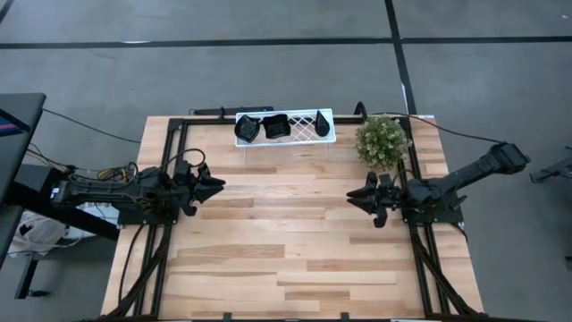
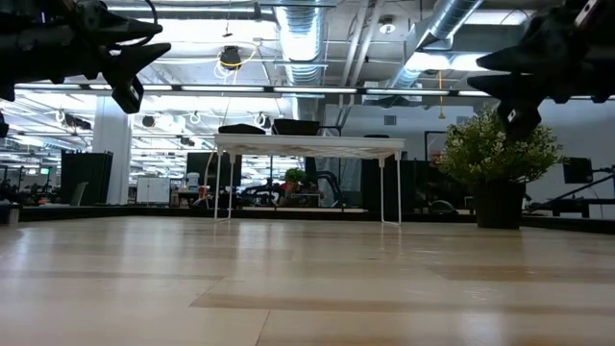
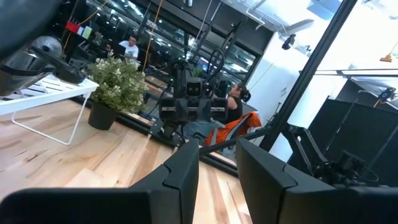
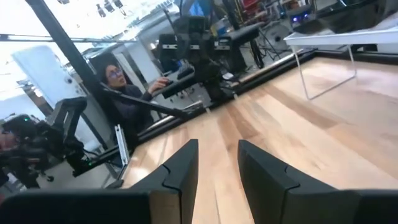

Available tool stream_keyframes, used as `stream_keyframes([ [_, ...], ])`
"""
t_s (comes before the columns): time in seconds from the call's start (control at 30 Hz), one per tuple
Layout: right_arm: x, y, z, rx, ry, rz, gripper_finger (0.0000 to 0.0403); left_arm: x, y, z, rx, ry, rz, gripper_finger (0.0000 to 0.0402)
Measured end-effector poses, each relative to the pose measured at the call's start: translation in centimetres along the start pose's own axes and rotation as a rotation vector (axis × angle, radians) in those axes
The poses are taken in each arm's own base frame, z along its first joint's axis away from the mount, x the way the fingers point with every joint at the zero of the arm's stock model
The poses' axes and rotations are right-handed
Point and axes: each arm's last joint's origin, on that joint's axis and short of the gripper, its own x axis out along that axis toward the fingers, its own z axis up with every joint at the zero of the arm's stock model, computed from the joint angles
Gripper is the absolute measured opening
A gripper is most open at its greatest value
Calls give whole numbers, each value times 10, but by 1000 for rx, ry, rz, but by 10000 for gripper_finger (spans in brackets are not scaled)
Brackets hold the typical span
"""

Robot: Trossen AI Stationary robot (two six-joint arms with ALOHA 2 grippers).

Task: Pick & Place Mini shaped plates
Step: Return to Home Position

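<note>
Plates (image 1: pixel 276 126) on worktop's far-edge tray (image 1: pixel 301 131) are judged slick, brittle, best rim-pinched; left gripper (image 1: pixel 215 185), right gripper (image 1: pixel 355 193) are seen narrowly parted, empty.

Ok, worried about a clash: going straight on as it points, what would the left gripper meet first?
Probably the dark two-finger right gripper, facing the left gripper across the light wooden table; nothing stands between.

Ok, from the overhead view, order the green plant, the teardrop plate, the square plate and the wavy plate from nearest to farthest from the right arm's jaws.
1. Green plant, just off the white tray's right end.
2. Teardrop plate, at the tray's right end.
3. Square plate, mid-tray.
4. Wavy plate, at the tray's left end.
</note>
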Motion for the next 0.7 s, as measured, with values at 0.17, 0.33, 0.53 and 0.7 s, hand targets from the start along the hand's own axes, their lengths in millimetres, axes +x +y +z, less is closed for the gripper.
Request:
stream_keyframes([
  [0.17,0,0,-1,11,6,-4,108,0,0,0,0,-1,0,108],
  [0.33,0,0,-1,13,6,-4,108,-1,-1,1,0,-10,-9,108],
  [0.53,0,-1,-1,7,14,-11,108,-4,-7,4,-3,-44,-66,108],
  [0.7,0,-5,-9,-32,84,-47,108,-13,-13,14,-6,-141,-121,108],
])
